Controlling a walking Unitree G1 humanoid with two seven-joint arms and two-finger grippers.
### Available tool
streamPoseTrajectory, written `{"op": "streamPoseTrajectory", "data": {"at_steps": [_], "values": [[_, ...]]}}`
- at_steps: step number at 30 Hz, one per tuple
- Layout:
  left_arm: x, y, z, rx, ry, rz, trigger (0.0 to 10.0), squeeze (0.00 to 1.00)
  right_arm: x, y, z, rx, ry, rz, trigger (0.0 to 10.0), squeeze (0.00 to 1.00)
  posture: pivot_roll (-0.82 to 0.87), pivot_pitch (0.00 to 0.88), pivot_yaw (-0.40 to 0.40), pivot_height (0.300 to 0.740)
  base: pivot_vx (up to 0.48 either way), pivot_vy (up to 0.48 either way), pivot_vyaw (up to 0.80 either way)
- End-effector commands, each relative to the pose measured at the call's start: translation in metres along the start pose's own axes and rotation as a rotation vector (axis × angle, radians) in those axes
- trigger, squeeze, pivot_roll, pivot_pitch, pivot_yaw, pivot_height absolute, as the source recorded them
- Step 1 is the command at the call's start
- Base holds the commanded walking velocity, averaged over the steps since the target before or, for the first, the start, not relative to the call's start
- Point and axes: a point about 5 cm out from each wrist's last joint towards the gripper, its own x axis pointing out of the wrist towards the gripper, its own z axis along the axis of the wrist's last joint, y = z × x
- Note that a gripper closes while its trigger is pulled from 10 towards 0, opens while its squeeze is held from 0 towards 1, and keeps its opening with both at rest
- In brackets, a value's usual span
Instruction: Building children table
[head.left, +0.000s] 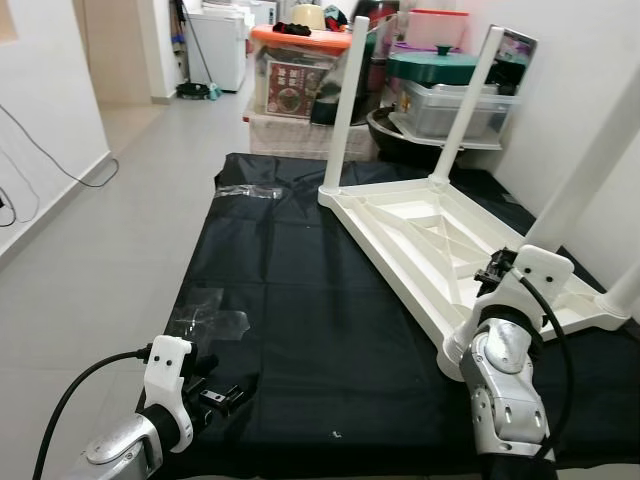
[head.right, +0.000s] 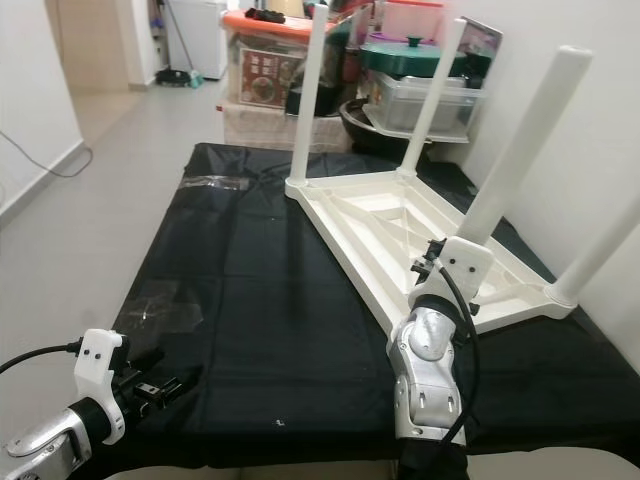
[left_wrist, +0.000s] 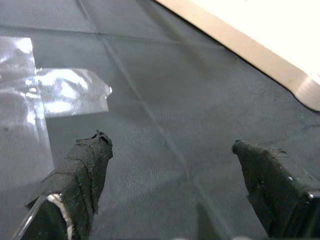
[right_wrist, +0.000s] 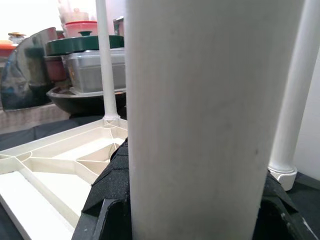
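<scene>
Our right gripper (right_wrist: 192, 210) has its two black fingers closed around the near table leg (head.right: 520, 160), low down by the socket; the right wrist view looks straight at the side of that white tube with a finger pressed on either side. Our left gripper (left_wrist: 175, 165) hovers just above the black cloth (head.left: 300, 300) with its fingers spread wide and nothing between them, close to a scrap of clear plastic wrap (head.left: 205, 322) lying flat on the cloth. Out from there, the table top (head.left: 430, 235) lies upside down on the cloth, ribbed underside facing up, at the robot's right and running away toward the far corner. We count four white legs standing up from it: the one we hold, another just beside it at the near right corner (head.right: 600, 255), and two at the far end (head.left: 345, 100). As for progress, all four legs look to be in their sockets, so most of the building seems done. We cannot tell from these views whether the held leg is fully seated or tightened. What we judge is left is to finish that leg, let go, and turn the table onto its feet. Beyond the cloth, storage boxes (head.left: 300, 70) are stacked against the wall.
</scene>
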Motion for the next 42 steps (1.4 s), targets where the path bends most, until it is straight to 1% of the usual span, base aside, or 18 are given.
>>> {"op": "streamPoseTrajectory", "data": {"at_steps": [1, 7, 12, 16, 17, 18, 19, 20, 24, 25, 27, 28, 32, 37, 39, 40, 41, 42], "values": [[0.002, 0.001, -0.002, 0.002, 0.003, 0.007, 10.0, 0.00, -0.011, -0.010, -0.037, -0.051, 0.167, 0.001, 0.0, 0.00, 0.07, 0.000, -0.076, 0.740, 0.000, 0.000, 0.00], [0.003, 0.002, -0.002, 0.005, 0.006, 0.005, 10.0, 0.00, -0.014, -0.009, -0.039, -0.060, 0.172, 0.044, 0.0, 0.00, 0.07, 0.000, -0.071, 0.740, 0.000, 0.000, 0.00], [0.005, 0.001, -0.002, 0.012, 0.009, 0.001, 10.0, 0.00, -0.014, -0.004, -0.040, -0.057, 0.186, 0.086, 0.0, 0.00, 0.07, 0.000, -0.069, 0.740, 0.000, 0.000, 0.00], [0.005, 0.004, -0.001, 0.023, 0.009, 0.001, 10.0, 0.00, -0.015, 0.002, -0.040, -0.060, 0.186, 0.146, 0.0, 0.00, 0.07, 0.000, -0.066, 0.740, 0.000, 0.000, 0.00], [0.006, 0.004, -0.001, 0.024, 0.010, 0.001, 10.0, 0.00, -0.016, 0.001, -0.040, -0.059, 0.186, 0.150, 3.4, 0.00, 0.06, 0.000, -0.066, 0.740, 0.000, 0.000, 0.00], [0.006, 0.004, -0.001, 0.024, 0.010, 0.001, 10.0, 0.00, -0.016, 0.001, -0.040, -0.059, 0.186, 0.150, 3.4, 0.00, 0.06, 0.000, -0.066, 0.740, 0.000, 0.000, 0.00], [0.006, 0.004, -0.001, 0.025, 0.011, 0.000, 10.0, 0.00, -0.017, 0.002, -0.040, -0.059, 0.190, 0.159, 8.2, 0.00, 0.06, 0.000, -0.065, 0.740, 0.000, 0.000, 0.00], [0.007, 0.003, -0.002, 0.025, 0.011, 0.000, 10.0, 0.00, -0.017, 0.001, -0.040, -0.057, 0.194, 0.161, 10.0, 0.00, 0.06, 0.000, -0.065, 0.740, 0.000, 0.000, 0.00], [0.008, 0.002, -0.002, 0.024, 0.011, -0.003, 10.0, 0.00, -0.018, 0.001, -0.040, -0.051, 0.199, 0.167, 10.0, 0.00, 0.06, 0.000, -0.066, 0.740, 0.000, 0.000, 0.00], [0.008, 0.002, -0.002, 0.024, 0.012, -0.005, 10.0, 0.00, -0.018, 0.001, -0.039, -0.048, 0.197, 0.169, 10.0, 0.39, 0.06, 0.000, -0.066, 0.740, 0.000, 0.000, 0.00], [0.008, 0.002, -0.003, 0.024, 0.013, -0.006, 10.0, 0.00, -0.018, 0.002, -0.037, -0.045, 0.194, 0.174, 10.0, 0.39, 0.06, 0.000, -0.066, 0.740, 0.000, 0.000, 0.00], [0.008, 0.003, -0.003, 0.027, 0.016, -0.004, 10.0, 0.00, -0.016, 0.002, -0.035, -0.036, 0.188, 0.169, 10.0, 1.00, 0.06, 0.000, -0.067, 0.740, 0.000, 0.000, 0.00], [0.008, 0.004, -0.003, 0.030, 0.016, -0.004, 10.0, 0.00, -0.016, 0.003, -0.032, -0.029, 0.180, 0.173, 10.0, 1.00, 0.06, 0.000, -0.067, 0.740, 0.000, 0.000, 0.00], [0.009, 0.004, -0.003, 0.032, 0.017, -0.010, 10.0, 0.00, -0.015, 0.005, -0.019, -0.009, 0.142, 0.200, 10.0, 1.00, 0.05, 0.000, -0.063, 0.740, 0.000, 0.000, 0.00], [0.009, 0.004, -0.003, 0.032, 0.017, -0.010, 10.0, 0.00, -0.015, 0.005, -0.019, -0.009, 0.142, 0.200, 10.0, 1.00, 0.05, 0.000, -0.063, 0.740, 0.000, 0.000, 0.00], [0.009, 0.003, -0.003, 0.032, 0.018, -0.016, 10.0, 0.00, -0.013, 0.005, -0.009, 0.005, 0.112, 0.211, 10.0, 1.00, 0.04, 0.000, -0.058, 0.740, 0.000, 0.000, 0.00], [0.009, 0.003, -0.003, 0.032, 0.018, -0.016, 10.0, 0.00, -0.013, 0.005, -0.009, 0.005, 0.112, 0.211, 10.0, 1.00, 0.04, 0.000, -0.058, 0.740, 0.000, 0.000, 0.00], [0.010, 0.002, -0.003, 0.032, 0.018, -0.020, 10.0, 0.00, -0.012, 0.005, -0.003, 0.014, 0.093, 0.222, 10.0, 1.00, 0.04, 0.000, -0.057, 0.740, 0.000, 0.000, 0.00]]}}
